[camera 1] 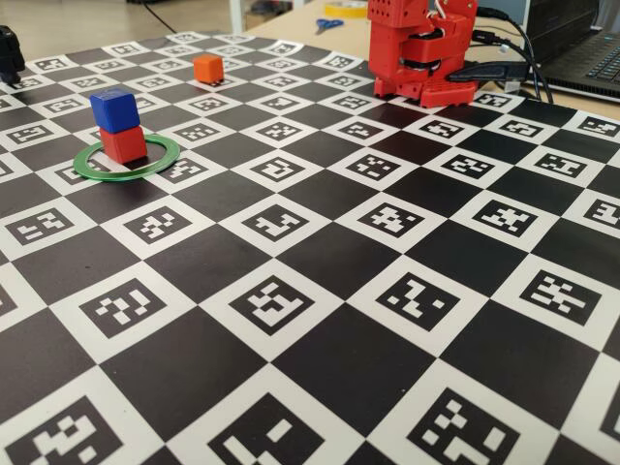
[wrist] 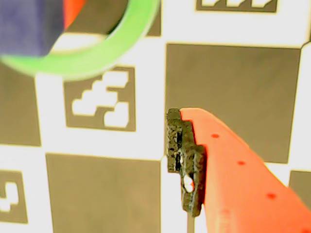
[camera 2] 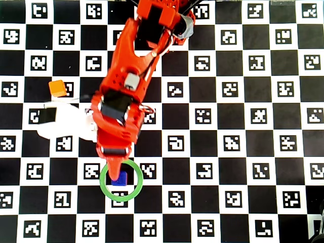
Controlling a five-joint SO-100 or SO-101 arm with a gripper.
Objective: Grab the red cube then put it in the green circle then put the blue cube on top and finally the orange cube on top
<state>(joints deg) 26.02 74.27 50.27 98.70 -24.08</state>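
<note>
In the fixed view, we find the blue cube point(camera 1: 113, 109) stacked on the red cube point(camera 1: 123, 143) inside the green circle point(camera 1: 127, 160), far left; the orange cube point(camera 1: 207, 68) waits farther back. The wrist view shows one finger point(wrist: 233, 170) of the gripper; we cannot tell its state. Overhead, the gripper point(camera 2: 117, 168) hangs beside the stack.

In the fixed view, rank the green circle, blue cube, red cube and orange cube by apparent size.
1. green circle, clearly widest.
2. blue cube and red cube: look alike, not ranked apart.
3. orange cube: looks smallest, but it sits farther from the camera, so distance may explain that.
</note>
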